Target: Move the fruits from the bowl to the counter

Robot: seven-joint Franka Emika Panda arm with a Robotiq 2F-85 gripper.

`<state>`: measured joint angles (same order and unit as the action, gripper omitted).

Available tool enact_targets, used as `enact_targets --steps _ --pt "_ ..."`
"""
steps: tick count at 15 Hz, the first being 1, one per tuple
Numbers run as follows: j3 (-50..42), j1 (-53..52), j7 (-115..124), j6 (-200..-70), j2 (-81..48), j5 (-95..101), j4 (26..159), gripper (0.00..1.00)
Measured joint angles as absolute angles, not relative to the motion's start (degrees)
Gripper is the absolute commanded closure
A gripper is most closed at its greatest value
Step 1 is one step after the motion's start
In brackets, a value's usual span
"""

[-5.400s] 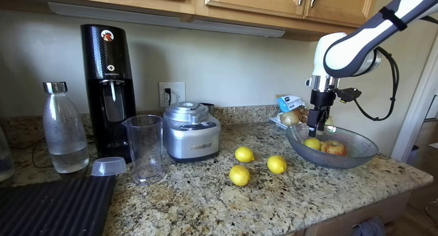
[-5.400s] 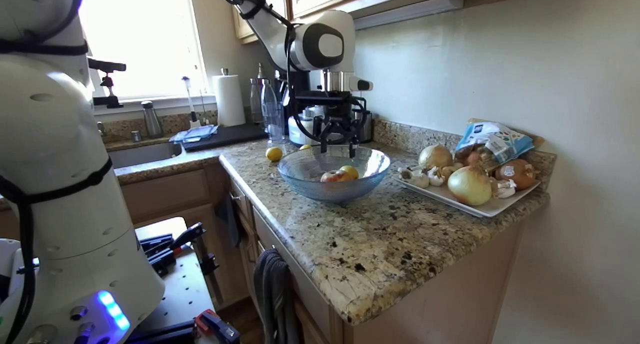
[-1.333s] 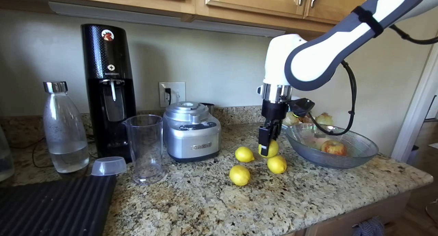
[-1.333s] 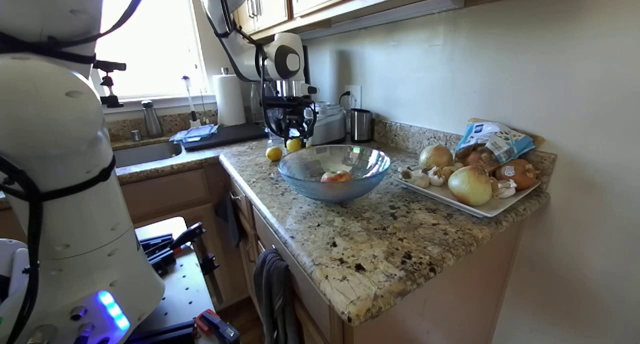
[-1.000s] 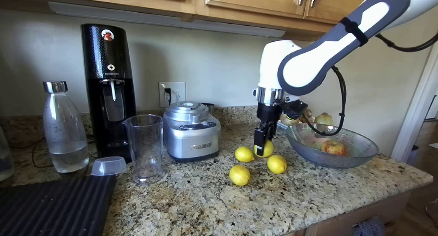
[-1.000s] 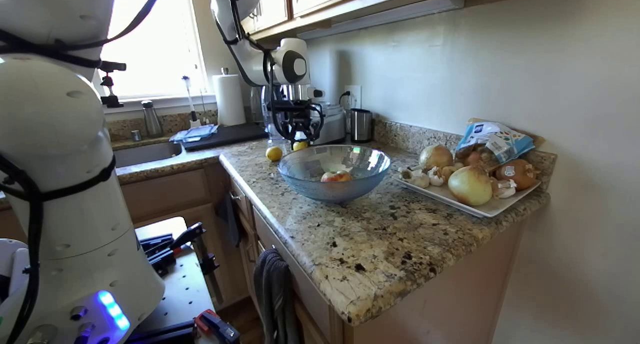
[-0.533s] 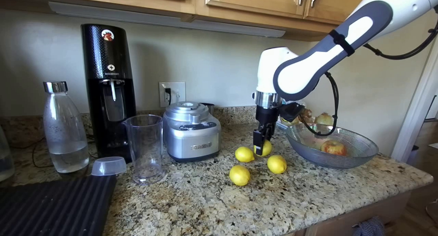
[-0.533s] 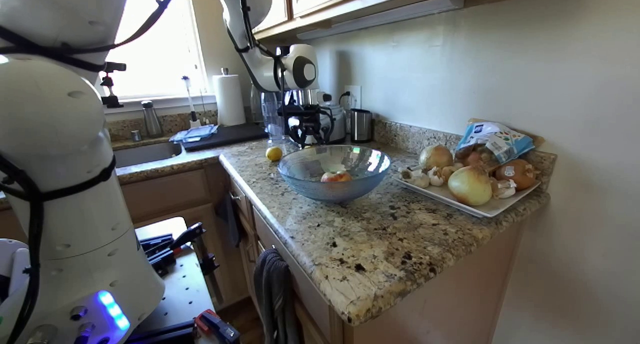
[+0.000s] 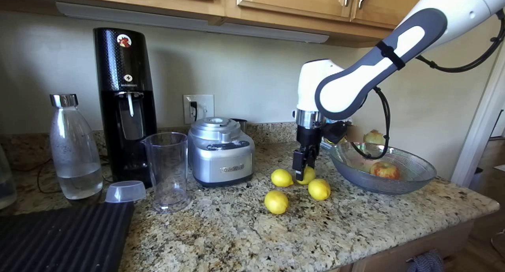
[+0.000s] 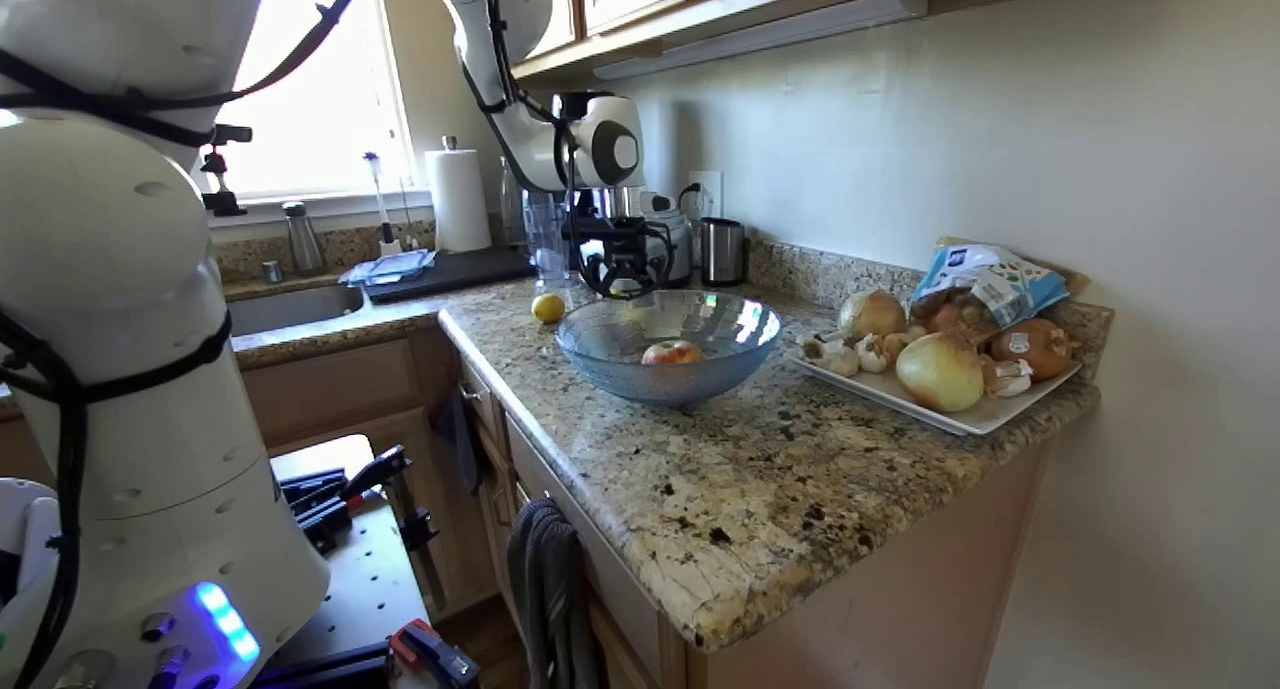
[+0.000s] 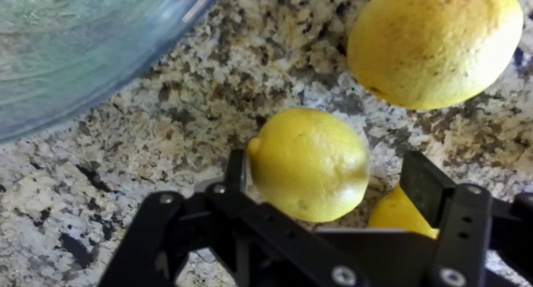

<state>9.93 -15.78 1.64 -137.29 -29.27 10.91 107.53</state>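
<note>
A lemon [image 9: 306, 177] sits at counter height between my gripper's fingers [image 9: 305, 170]. In the wrist view the fingers [image 11: 327, 170] stand wide apart around this lemon [image 11: 308, 166]. A gap shows at the right finger; the left finger is very close to the lemon, and I cannot tell whether it touches. Three more lemons lie close by on the granite counter [image 9: 236, 240]: one to the left [image 9: 281, 178], one in front [image 9: 319, 189], one front left [image 9: 276, 202]. The red-and-yellow apple [image 9: 385, 170] lies in the glass bowl [image 9: 378, 187], right of the gripper.
A steel food processor [image 9: 223, 157], clear tall glass [image 9: 167, 177], black soda machine [image 9: 124, 106] and black ribbed mat [image 9: 63, 240] stand to the left. A tray [image 10: 960, 424] with onions and garlic is beyond the bowl. The bowl's rim is close to the gripper.
The lemon that lay beside the apple has been carried out of the bowl, left to the other lemons, and lowered to the counter. The fingers have opened around it.
</note>
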Motion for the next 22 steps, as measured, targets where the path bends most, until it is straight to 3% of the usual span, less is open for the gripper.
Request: enact_targets --steps 6,15,22 --pt "9.7 -15.7 1.6 -137.2 -26.8 10.7 107.8 0.0" --pt "9.7 -15.1 3.6 -135.8 -11.6 8.9 115.9 0.0" --pt "8.1 -11.5 5.8 -127.7 -3.0 8.9 120.6 0.0"
